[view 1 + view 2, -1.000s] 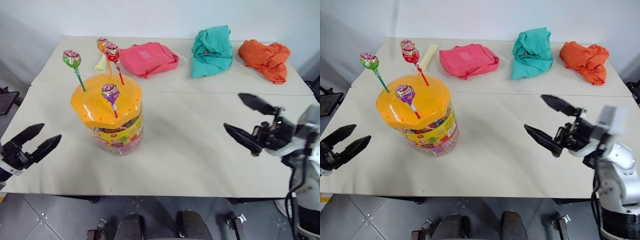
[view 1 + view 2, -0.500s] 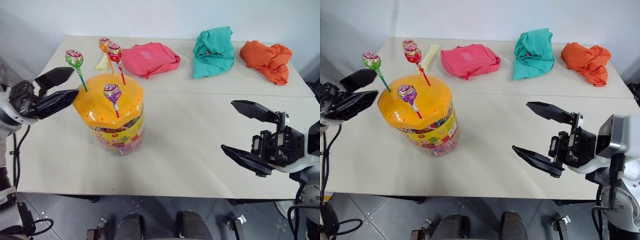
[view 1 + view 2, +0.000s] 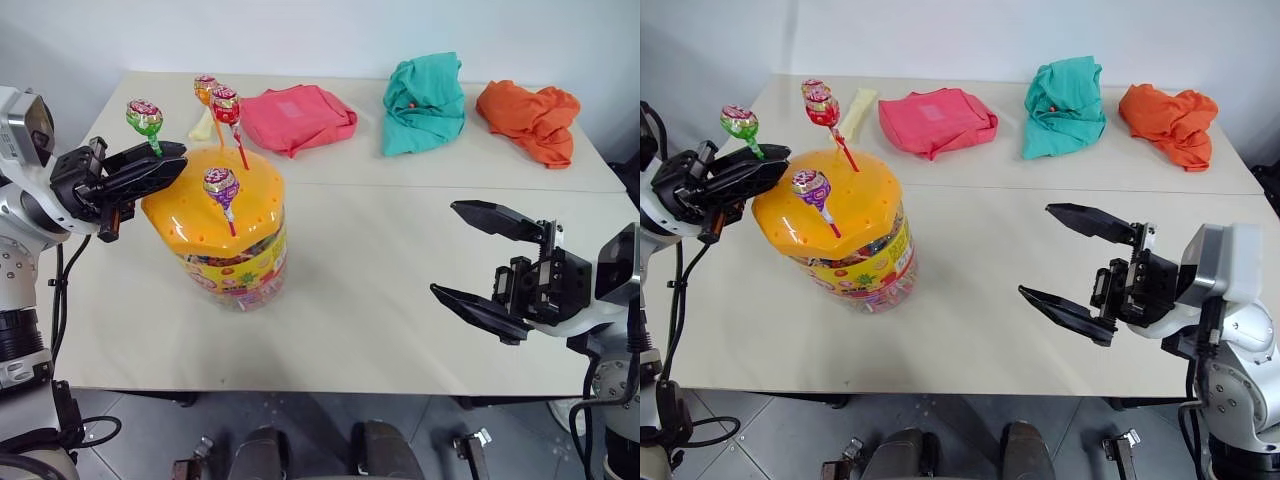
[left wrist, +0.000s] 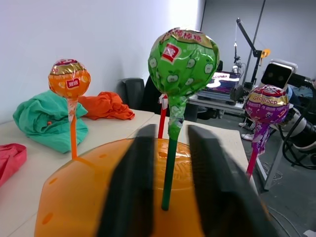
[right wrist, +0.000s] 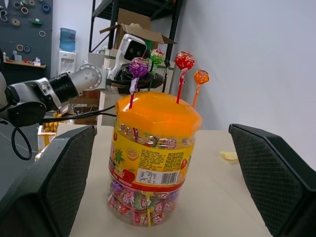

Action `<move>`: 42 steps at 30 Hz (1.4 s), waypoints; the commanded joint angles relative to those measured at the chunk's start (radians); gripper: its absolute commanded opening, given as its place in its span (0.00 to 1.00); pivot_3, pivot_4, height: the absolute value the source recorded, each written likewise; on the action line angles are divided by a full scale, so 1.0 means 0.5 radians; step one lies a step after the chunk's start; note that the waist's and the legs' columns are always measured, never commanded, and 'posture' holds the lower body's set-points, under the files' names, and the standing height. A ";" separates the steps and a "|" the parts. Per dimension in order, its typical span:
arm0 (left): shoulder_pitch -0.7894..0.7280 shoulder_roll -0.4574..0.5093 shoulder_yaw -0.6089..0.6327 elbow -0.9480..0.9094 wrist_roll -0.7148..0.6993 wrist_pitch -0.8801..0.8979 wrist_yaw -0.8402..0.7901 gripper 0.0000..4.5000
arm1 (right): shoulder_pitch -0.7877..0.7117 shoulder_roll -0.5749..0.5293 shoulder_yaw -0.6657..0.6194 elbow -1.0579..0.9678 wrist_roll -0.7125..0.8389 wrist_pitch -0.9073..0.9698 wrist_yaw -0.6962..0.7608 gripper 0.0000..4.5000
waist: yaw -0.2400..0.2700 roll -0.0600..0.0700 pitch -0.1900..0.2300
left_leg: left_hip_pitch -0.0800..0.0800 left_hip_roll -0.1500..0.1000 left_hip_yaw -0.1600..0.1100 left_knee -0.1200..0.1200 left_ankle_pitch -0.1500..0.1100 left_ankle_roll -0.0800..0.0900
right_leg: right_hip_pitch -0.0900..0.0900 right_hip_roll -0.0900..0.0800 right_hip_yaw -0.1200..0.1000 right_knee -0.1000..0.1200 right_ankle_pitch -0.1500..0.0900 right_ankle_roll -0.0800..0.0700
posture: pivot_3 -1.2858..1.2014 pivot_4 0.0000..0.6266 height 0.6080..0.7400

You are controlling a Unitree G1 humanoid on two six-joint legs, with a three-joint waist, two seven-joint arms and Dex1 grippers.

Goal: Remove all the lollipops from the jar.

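Four lollipops [image 3: 222, 186] stand in the jar [image 3: 222, 235] lid, left of three cloths [image 3: 296, 117] behind.

Both head views look down and forward over the bench [image 3: 400, 260]. The left wrist view sits close above the jar [image 4: 118, 197]; the right wrist view faces it from farther off.

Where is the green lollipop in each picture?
Left eye: green lollipop far left, above the left gripper.
Right eye: far left again.
Left wrist: top middle, stick between the fingers.
Right wrist: small, behind the jar.
Shared landmark: the jar's orange lid.
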 commanded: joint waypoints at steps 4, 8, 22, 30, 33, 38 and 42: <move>-0.252 -0.049 0.143 -0.118 -0.279 0.279 0.362 0.01 | -0.093 0.027 0.004 0.052 -0.006 -0.033 0.006 1.00 | 0.009 -0.004 0.003 | -0.002 0.000 -0.003 0.002 0.000 0.000 | 0.001 0.000 -0.001 0.000 0.000 0.000 | 0.52 0.24 1.00; -0.212 0.016 0.286 0.041 -0.206 0.277 0.532 0.01 | -0.136 0.026 0.011 0.091 -0.003 -0.018 0.025 1.00 | -0.004 -0.004 0.002 | -0.001 0.004 -0.004 0.003 0.000 0.000 | 0.002 -0.003 -0.001 0.000 0.000 0.001 | 0.52 0.24 1.00; 0.856 0.379 0.015 0.472 0.665 0.324 0.732 0.01 | -0.271 -0.049 0.253 0.334 -0.314 0.052 0.084 1.00 | 0.021 -0.009 0.005 | 0.002 0.004 -0.001 0.000 -0.002 0.001 | -0.006 -0.007 0.001 0.009 0.000 0.000 | 0.52 0.24 1.00; 1.075 0.327 0.242 0.344 0.659 0.293 0.803 0.42 | -0.437 -0.004 0.447 0.326 -0.366 0.183 0.031 1.00 | 0.013 -0.008 0.005 | 0.005 0.010 0.004 0.000 -0.002 -0.001 | -0.007 -0.004 0.001 0.011 -0.001 -0.002 | 0.52 0.24 1.00; 1.120 0.324 0.435 0.347 0.648 -0.191 0.513 0.62 | -0.750 0.153 0.631 0.344 -0.299 0.364 -0.060 1.00 | -0.024 -0.008 0.006 | 0.006 0.013 0.007 0.000 -0.002 -0.003 | -0.009 -0.002 0.001 0.013 -0.002 -0.005 | 0.52 0.24 1.00; 1.161 0.299 0.712 0.391 0.442 -0.371 0.091 0.62 | -1.079 0.304 0.837 0.479 -0.342 0.492 0.022 1.00 | -0.026 -0.008 0.006 | 0.006 0.014 0.006 -0.001 -0.004 -0.008 | -0.013 -0.001 -0.007 0.017 -0.002 -0.009 | 0.52 0.24 1.00; 1.160 0.233 0.824 0.163 0.303 -0.436 -0.059 0.62 | -1.363 0.511 0.994 0.686 -0.439 0.527 0.017 1.00 | -0.023 -0.008 0.006 | 0.005 0.012 0.007 -0.001 -0.006 -0.006 | -0.012 -0.003 -0.008 0.015 -0.002 -0.009 | 0.52 0.24 1.00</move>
